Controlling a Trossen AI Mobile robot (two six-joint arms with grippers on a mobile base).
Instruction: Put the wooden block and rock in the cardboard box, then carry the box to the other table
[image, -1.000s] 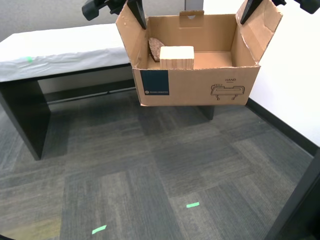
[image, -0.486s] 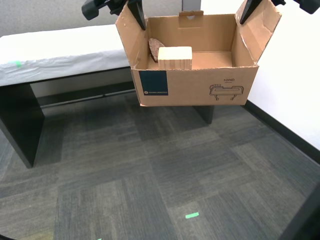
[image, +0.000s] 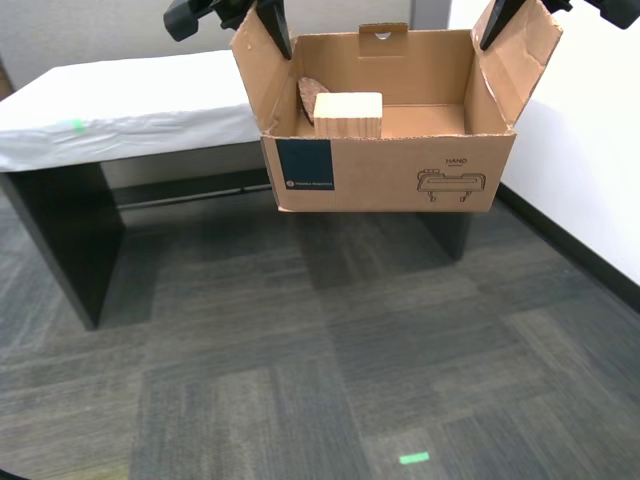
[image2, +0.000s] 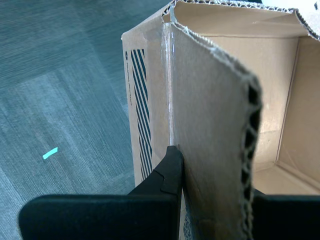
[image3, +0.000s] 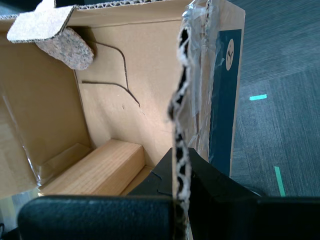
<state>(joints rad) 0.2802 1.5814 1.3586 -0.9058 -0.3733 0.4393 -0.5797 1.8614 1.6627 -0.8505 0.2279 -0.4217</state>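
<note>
Box: the cardboard box (image: 390, 170) hangs in mid-air above the carpet (image: 300, 380), flaps up, touching no surface. It is held by its two side flaps and sits in front of the table (image: 130, 95) in the exterior view.

Box front: a dark teal label (image: 308, 165) is toward the exterior view's left and a line drawing (image: 444, 182) toward its right.

Block: the wooden block (image: 348, 114) lies on the box floor, toward the exterior view's left, behind the front wall.

Rock: the rock (image: 307, 98) is inside the box, just behind the block and against the side wall at the exterior view's left.

My first gripper (image3: 179, 162): clamped on the side flap nearest the label. One dark finger is inside the flap and one outside, with the torn corrugated edge between them.

My second gripper (image2: 215, 180): pinching the opposite side flap, at the exterior view's right. One finger (image2: 170, 170) lies flat on the outer face, and the other is mostly hidden behind the cardboard.

Table: covered in a white sheet, with dark panel legs and a green tape mark (image: 72, 125) on its top. It stands beyond the box and runs to the exterior view's left.

Floor: grey carpet tiles, with a green tape strip (image: 414, 458) near the exterior view's lower edge.

Wall: a white wall (image: 590, 150) with a dark baseboard runs along the exterior view's right.
</note>
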